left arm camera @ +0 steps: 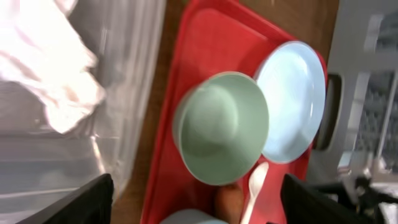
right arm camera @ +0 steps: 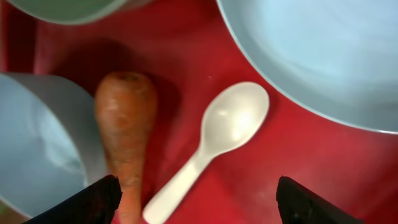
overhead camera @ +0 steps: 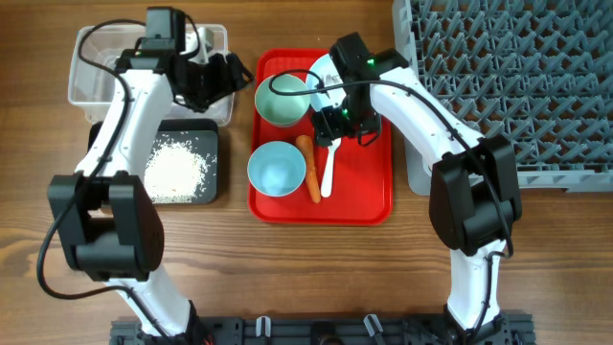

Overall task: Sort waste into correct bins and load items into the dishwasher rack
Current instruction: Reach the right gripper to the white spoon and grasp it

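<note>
Right wrist view: white plastic spoon (right arm camera: 214, 140) lies on the red tray (right arm camera: 261, 180) just beside the carrot (right arm camera: 124, 130), handle running diagonally, centred between the released jaws of the right gripper (right arm camera: 196, 199), the nearer arm.

The red tray (right arm camera: 292, 155) looks like smooth, slightly glossy plastic, and on it the white plastic spoon (right arm camera: 214, 140) has a soft satin sheen beside the carrot (right arm camera: 124, 134), whose orange skin is dull and faintly rough. The light blue plate (left arm camera: 292, 99) and the pale green bowl (left arm camera: 221, 127) are smooth with a low, even shine. The tub (overhead camera: 91, 72) is clear, glossy plastic holding crumpled soft white tissue (left arm camera: 56, 74); the table (overhead camera: 316, 278) is matt grained wood, the rack (overhead camera: 536, 77) matt grey plastic.
</note>
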